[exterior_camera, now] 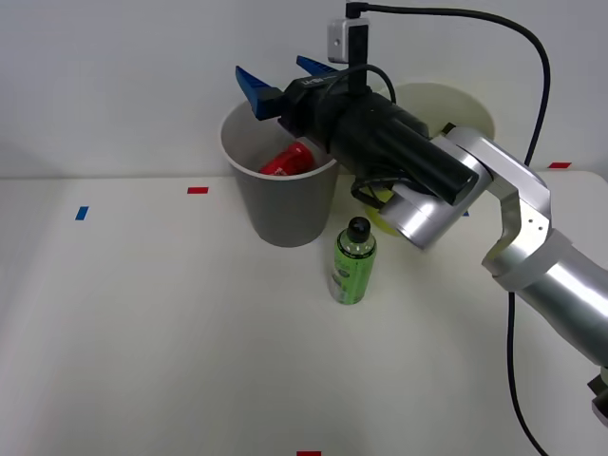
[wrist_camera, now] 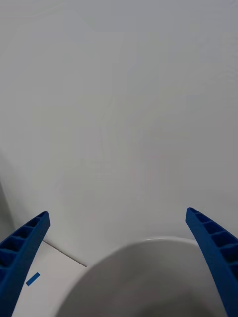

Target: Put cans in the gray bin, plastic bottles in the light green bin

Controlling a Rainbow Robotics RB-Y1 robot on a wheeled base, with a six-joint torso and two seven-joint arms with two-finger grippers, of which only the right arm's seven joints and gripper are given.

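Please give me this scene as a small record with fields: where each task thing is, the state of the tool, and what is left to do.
red can: dropping into the gray bin, tilted
gray bin: upright on the table
green bottle: upright on the table, in front of the gray bin, black cap on
light green bin: behind the right arm, mostly hidden
right tool: open, empty, above the gray bin's rim
blue fingers: spread wide apart
left to do: green bottle not yet in the light green bin
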